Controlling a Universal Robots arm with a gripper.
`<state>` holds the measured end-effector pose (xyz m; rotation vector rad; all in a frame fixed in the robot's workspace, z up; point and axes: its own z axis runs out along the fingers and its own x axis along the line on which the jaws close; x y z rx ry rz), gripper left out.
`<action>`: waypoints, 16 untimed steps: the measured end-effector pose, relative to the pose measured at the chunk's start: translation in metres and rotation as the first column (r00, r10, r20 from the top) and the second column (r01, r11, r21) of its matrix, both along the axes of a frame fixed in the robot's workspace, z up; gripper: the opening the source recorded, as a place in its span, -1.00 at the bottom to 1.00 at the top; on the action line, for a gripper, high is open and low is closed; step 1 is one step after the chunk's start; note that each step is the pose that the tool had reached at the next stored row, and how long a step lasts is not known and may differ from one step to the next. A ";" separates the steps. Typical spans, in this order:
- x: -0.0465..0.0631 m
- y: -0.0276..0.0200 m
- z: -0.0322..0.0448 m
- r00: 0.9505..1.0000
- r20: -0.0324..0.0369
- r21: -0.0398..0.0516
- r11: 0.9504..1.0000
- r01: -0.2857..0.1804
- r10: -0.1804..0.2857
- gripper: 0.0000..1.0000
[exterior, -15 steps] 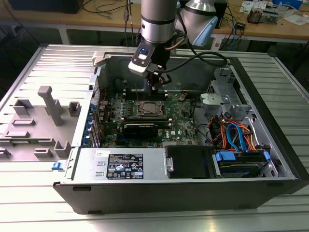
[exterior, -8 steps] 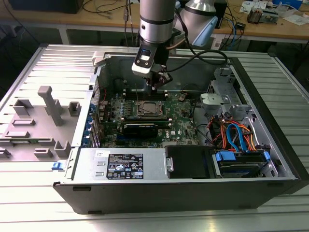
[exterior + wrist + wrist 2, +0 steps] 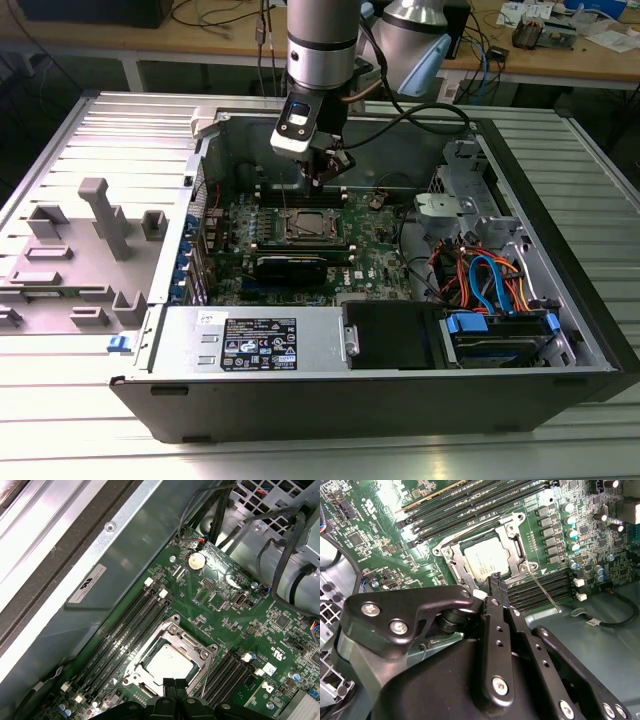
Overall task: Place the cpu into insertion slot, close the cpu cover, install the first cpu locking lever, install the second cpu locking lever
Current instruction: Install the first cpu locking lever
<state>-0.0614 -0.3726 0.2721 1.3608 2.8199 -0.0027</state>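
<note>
Claw [image 3: 175, 687] closed on nothing, tips together just above the slot [image 3: 449, 560] edge, cpu [image 3: 167, 661] seated in the slot, cover [image 3: 192, 641] flat around it, thin lever [image 3: 545, 592] angled out beside it, green motherboard [image 3: 225, 605], open case [image 3: 400, 390] on counter [image 3: 80, 440]

Bright, even room light falls from above into the computer case [image 3: 400, 400], so shadows on the motherboard [image 3: 375, 265] are soft. The ribbed metal table [image 3: 90, 420] glares pale. In the first wrist view the inner case wall [image 3: 150, 550] carries a white sheen. In the second wrist view my gripper [image 3: 496, 582] looms dark and slightly soft near the lens, and the cpu [image 3: 487, 560] beyond it is crisp.
</note>
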 end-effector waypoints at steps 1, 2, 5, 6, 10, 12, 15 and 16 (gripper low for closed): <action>0.000 0.0000 0.0000 1.000 0.000 0.000 1.000 0.000 0.000 -0.79; 0.000 0.0000 0.0000 1.000 0.000 0.000 1.000 0.000 0.000 -0.79; 0.000 0.0000 0.0000 1.000 0.000 0.000 1.000 0.000 0.000 -0.79; 0.000 0.0000 0.0000 1.000 0.000 0.000 1.000 0.000 0.000 -0.79; 0.000 0.0000 0.0000 1.000 0.000 0.000 1.000 -0.005 0.005 -0.79; 0.000 0.0000 0.0000 1.000 0.000 0.000 1.000 -0.019 0.019 -0.79; 0.000 0.0000 0.0000 0.997 0.000 0.000 0.997 -0.082 0.082 -0.79; 0.000 0.0000 0.0000 0.995 0.000 0.000 0.995 -0.101 0.101 -0.79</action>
